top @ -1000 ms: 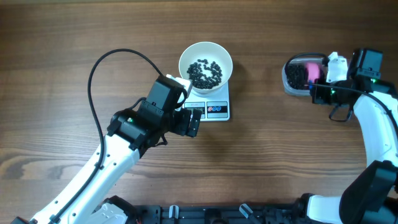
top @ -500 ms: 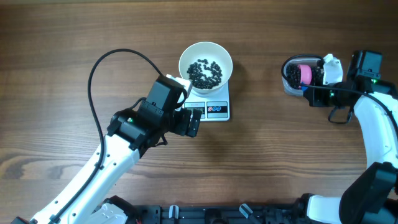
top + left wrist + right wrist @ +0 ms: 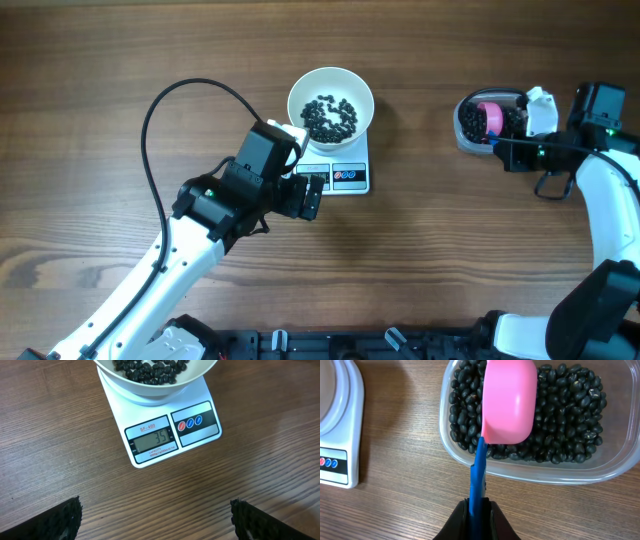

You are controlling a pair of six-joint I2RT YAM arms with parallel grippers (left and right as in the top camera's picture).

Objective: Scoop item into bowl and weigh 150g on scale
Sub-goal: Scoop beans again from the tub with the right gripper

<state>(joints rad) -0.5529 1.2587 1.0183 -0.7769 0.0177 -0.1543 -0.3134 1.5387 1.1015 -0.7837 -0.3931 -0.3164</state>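
You have a small dark heap of glossy black beans [image 3: 330, 117] lying in the bottom of the white bowl [image 3: 331, 73], which sits on the back half of the scale [image 3: 348, 176]. The scale's display [image 3: 154, 439] reads 35. Well off to the right of the scale, the clear tub [image 3: 445, 435] holds many more of the same beans. Compared with half a second ago, the pink scoop [image 3: 509, 402] and the right arm have shifted slightly farther from the scale, while the bowl's heap and the left arm look unchanged. Your right gripper [image 3: 479, 510] is pinched nearly closed on the scoop's blue handle [image 3: 479, 472], with the scoop's cup over the tub's beans. Your left gripper [image 3: 156, 519] hangs just in front of the scale, fingers [image 3: 55, 520] spread wide and holding nothing.
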